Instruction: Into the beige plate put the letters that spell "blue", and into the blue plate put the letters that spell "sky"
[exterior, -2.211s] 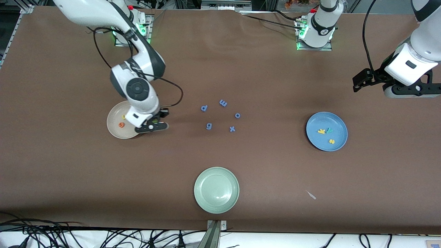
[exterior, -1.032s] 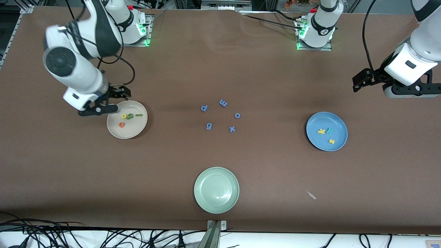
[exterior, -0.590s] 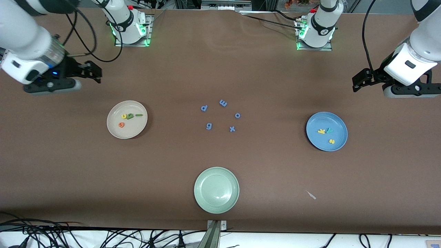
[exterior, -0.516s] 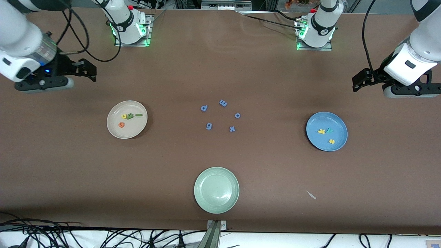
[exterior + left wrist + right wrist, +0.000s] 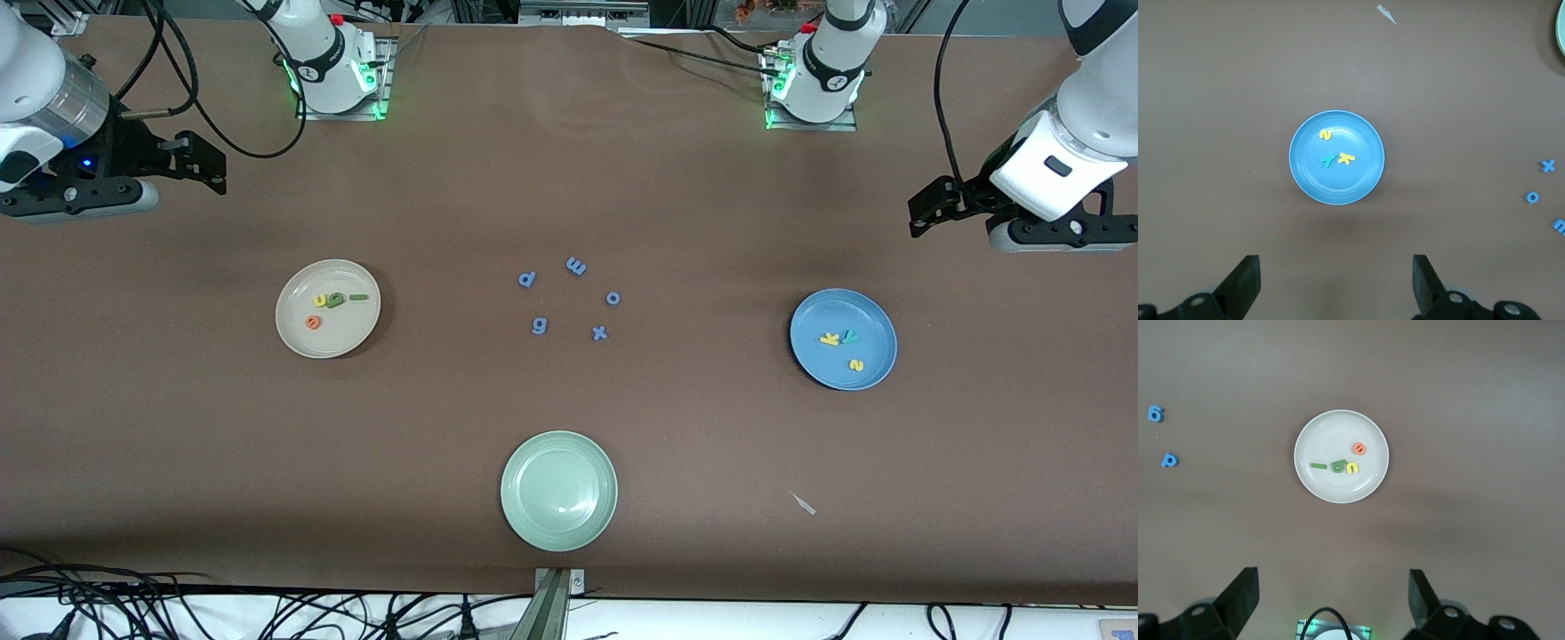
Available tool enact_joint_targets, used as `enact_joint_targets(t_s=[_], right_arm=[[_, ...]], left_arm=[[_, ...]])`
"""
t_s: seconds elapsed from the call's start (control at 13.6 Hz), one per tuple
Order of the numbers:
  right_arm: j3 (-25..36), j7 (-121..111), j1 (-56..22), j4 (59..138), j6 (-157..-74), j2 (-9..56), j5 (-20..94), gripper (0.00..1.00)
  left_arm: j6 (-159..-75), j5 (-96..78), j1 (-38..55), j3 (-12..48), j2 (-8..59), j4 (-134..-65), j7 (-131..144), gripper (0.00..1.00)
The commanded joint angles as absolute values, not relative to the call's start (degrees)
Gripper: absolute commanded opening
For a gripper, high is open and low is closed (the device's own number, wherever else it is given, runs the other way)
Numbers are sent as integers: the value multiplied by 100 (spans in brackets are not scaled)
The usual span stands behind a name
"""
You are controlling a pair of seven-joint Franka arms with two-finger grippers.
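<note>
Both pincers are spread wide with nothing in them. The right pincer [image 5: 206, 160] hangs up in the air over the bare table [image 5: 569, 178] at the right arm's end, and the left pincer [image 5: 925, 212] does the same at the left arm's end, both arms just waiting. From the right wrist view you look straight down on the beige plate [image 5: 1371, 487], which has all four letters in it: the thin green "l" [image 5: 1318, 465], the olive-green "b" [image 5: 1337, 466] and the yellow "u" [image 5: 1352, 468] sit in a row, almost touching, and the orange "e" [image 5: 1359, 448] is just beside the "u". From the left wrist view the blue plate [image 5: 1337, 190] holds the yellow "s" [image 5: 1326, 135], the teal "y" [image 5: 1328, 161] and the yellow "k" [image 5: 1347, 159], with "y" and "k" right next to each other and the "s" a bit apart. Between the two plates, mid-table, five blue letters [image 5: 571, 298] lie in a loose ring. A pale green plate [image 5: 558, 529] sits nearer the front camera than those, and a small white scrap [image 5: 805, 504] lies off toward the left arm's end.
</note>
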State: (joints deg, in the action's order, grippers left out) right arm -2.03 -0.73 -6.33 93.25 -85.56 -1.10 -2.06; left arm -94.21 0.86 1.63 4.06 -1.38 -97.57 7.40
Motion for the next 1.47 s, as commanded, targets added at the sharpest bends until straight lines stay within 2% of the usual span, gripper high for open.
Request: enact_joint_targets(t_s=[0.0, 0.29, 0.81, 1.18, 1.4], right_arm=[[-185, -132, -598, 9036, -8332, 44, -79, 99], [9, -141, -598, 9018, -8323, 44, 97, 100], [0, -79, -633, 8921, -8332, 62, 88, 100], [-9, -70, -659, 8903, -8569, 149, 0, 100], [0, -70, -633, 8903, -9016, 237, -9, 100]], left_arm=[[-9308, -62, 185, 378, -123, -9650, 730, 100], [-9308, -62, 184, 378, -123, -9650, 738, 100], [-9308, -70, 184, 378, -132, -9650, 730, 100], [-9308, -70, 176, 378, -123, -9642, 729, 100], [-9308, -70, 185, 378, -123, -9642, 729, 100]])
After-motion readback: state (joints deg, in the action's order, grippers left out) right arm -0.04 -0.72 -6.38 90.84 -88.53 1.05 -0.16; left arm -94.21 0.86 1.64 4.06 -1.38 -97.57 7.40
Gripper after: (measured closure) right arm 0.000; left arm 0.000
